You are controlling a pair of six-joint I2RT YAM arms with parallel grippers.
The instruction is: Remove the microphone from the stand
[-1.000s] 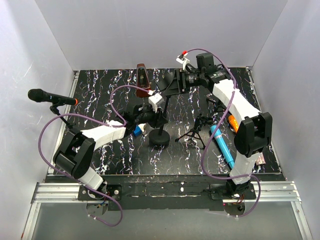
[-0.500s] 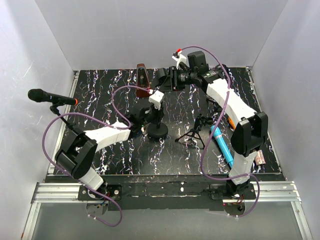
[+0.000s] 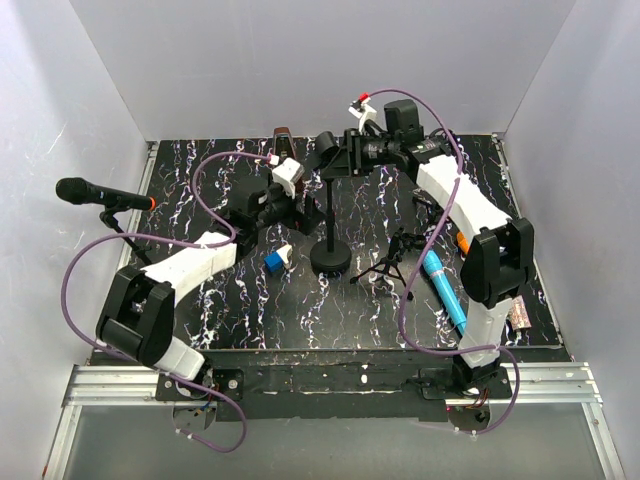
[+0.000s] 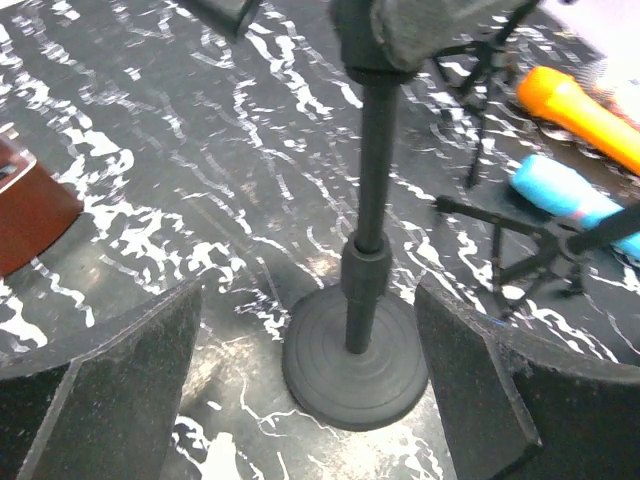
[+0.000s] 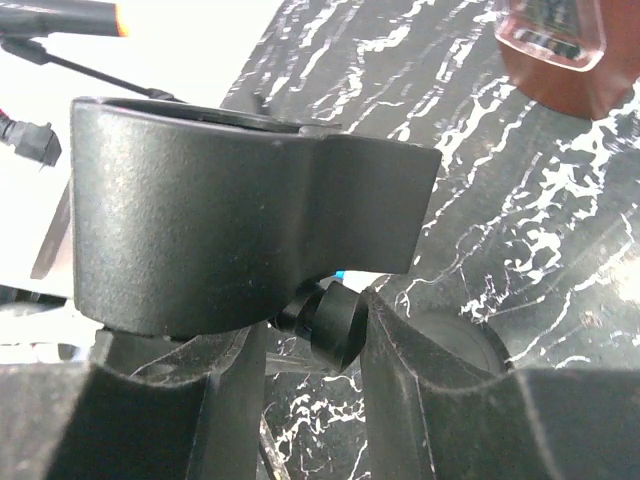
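Nearest, by the right arm's base: a blue microphone (image 3: 443,292) lies flat on the mat, with an orange microphone (image 3: 464,243) just beyond it. Neither sits on a stand.
Small tripod (image 3: 388,264): stands between the blue microphone and the desk stand and carries nothing.
Blue cube (image 3: 274,260): on the mat, just beside the left forearm.
Desk stand (image 3: 331,258): round base flat on the mat at mid-table, pole upright.
Left gripper (image 4: 308,340): released, jaws spread wide. It faces the desk stand's pole from nearby and touches nothing.
Black microphone (image 3: 98,193): orange-ringed and seated tilted in the tripod stand (image 3: 125,235) at the left edge, head pointing left. It is the only microphone on a stand, but I take the clip atop the desk stand as the task's thing. It is well apart from both grippers.
Right gripper (image 5: 308,325): clenched on the microphone clip (image 5: 230,210) atop the desk stand, gripping at its swivel joint. No microphone shows in that clip.
Metronome (image 3: 285,145): at the far edge, behind the desk stand.
Step in hand: by my reading, the arms are occupied with the bare desk stand, and the removal itself is under way.
Next move calls for: the left gripper to go back to the desk stand's pole and close on it.
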